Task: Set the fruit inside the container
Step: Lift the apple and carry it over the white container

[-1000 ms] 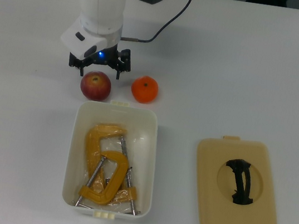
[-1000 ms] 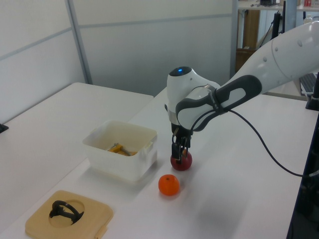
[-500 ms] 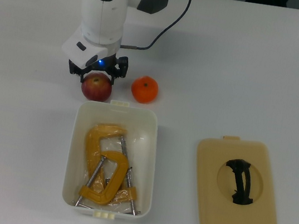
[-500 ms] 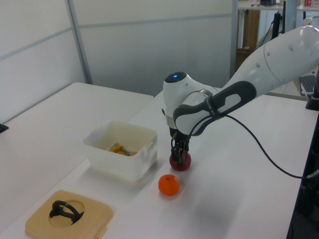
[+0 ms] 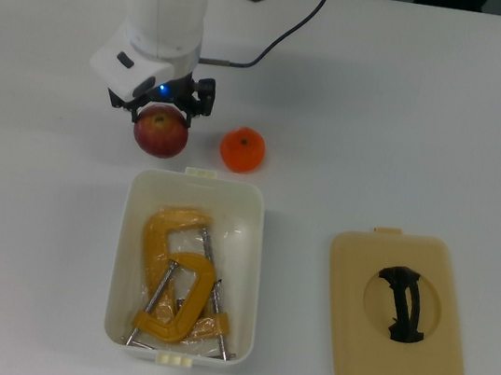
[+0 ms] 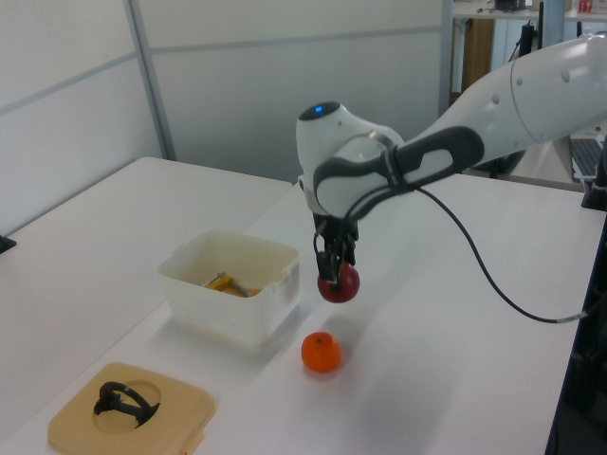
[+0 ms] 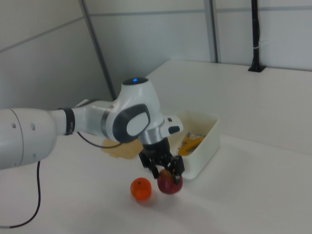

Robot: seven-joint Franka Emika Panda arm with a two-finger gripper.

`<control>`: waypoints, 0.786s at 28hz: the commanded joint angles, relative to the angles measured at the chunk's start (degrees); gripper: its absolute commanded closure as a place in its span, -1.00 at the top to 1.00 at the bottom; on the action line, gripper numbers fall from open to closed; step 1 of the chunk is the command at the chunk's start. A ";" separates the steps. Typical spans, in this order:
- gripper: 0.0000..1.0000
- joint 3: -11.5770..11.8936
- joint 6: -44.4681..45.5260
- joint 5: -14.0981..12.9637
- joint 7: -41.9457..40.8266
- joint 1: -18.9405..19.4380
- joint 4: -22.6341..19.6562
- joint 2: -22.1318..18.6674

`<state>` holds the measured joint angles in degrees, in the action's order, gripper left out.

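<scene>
The black fingers (image 6: 337, 258) are closed on the top of the red apple (image 5: 160, 134), one on each side of it, and the gripper (image 5: 164, 116) points straight down. In the left view the apple hangs clear of the white table (image 6: 446, 313), lifted above it, with its shadow lying on the surface below. Above the fingers comes the white wrist with a small blue light, then a grey-banded joint and the thick white arm (image 6: 531, 95), which reaches in from the left view's right; a black cable (image 6: 474, 256) loops down from the wrist.

Taking the white container (image 5: 189, 268) as the landmark: in the top view the apple is just beyond its upper short end, near the upper-left corner, outside the tub and not over its opening. The apple is round, deep red with a paler, yellowish patch on its side. The orange (image 5: 242, 149) sits on the table just beyond the same short end, near the upper-right corner, apart from the apple; it is bright, smaller, with a dark dot at its top.

Inside the container lie yellow metal clamps (image 5: 175, 280). A flat tan lid (image 5: 397, 313) with a black handle lies on the table to the container's right in the top view, well apart.
</scene>
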<state>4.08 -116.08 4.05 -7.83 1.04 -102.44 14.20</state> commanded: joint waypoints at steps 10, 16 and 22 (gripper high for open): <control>-0.86 0.58 -0.35 -11.51 2.98 -0.07 8.66 -1.63; -0.76 0.05 -11.70 -12.05 9.75 0.37 8.31 -0.58; 0.69 -0.04 -11.97 -11.61 10.20 0.81 8.31 0.48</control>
<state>3.98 -126.64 -7.18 0.72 1.14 -94.29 13.84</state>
